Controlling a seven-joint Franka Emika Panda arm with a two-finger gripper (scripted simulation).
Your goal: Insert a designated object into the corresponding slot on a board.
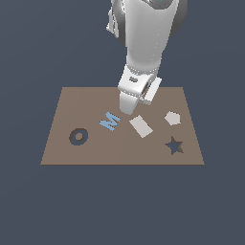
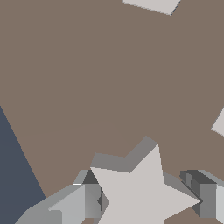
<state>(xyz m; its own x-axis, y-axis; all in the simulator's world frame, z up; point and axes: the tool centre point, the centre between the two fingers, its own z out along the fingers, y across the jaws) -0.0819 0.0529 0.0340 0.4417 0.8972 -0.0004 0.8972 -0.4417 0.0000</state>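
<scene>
The brown board [image 1: 95,148] lies flat, carrying a dark ring [image 1: 78,137], a blue M [image 1: 110,120], a white rectangle [image 1: 141,126], a white pentagon [image 1: 172,118] and a dark star-shaped slot [image 1: 174,145]. My gripper [image 1: 128,109] is above the board's surface behind the M and the rectangle. In the wrist view a white star [image 2: 144,192] sits between the two fingers [image 2: 85,201], which touch its sides; the gripper [image 2: 144,200] is shut on it. The star is hidden behind the gripper in the exterior view.
The board [image 2: 109,65] rests on a dark blue-grey floor [image 1: 28,206]. Parts of two white shapes [image 2: 153,4] [image 2: 220,124] show at the edges of the wrist view. The arm's white body [image 1: 143,43] rises above the board's far edge.
</scene>
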